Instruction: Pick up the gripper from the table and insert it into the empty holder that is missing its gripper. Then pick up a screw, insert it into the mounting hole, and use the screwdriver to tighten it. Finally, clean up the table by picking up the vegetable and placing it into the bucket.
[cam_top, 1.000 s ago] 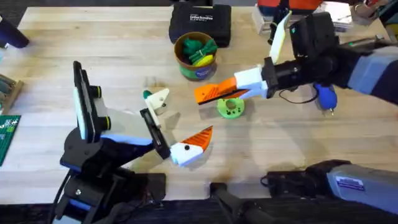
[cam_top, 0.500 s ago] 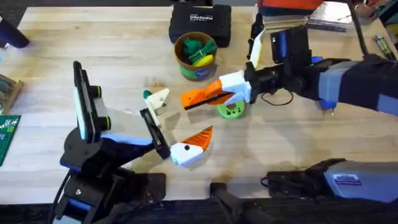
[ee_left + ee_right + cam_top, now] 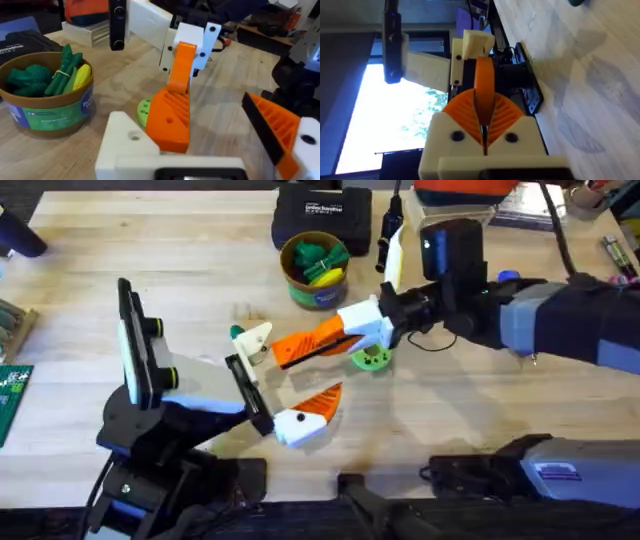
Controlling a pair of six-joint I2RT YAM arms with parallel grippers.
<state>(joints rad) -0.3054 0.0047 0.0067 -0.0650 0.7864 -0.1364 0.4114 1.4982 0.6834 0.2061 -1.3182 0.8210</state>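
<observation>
Orange-padded right gripper point(image 3: 285, 352) has its fingers pressed together, empty, nosing toward the vegetable point(image 3: 237, 333); arriving closed, it could knock it away. Left gripper point(image 3: 325, 398) gapes.

— What sort of place is this?
— A robotics lab or workshop, by the look of it. There's a pale wooden desk point(image 3: 150, 240), a green circuit board point(image 3: 12, 402) at its edge and a black tool case point(image 3: 322, 216) at the back.
— Anything else?
— 3D-printed white and orange parts point(image 3: 308, 416).
</observation>
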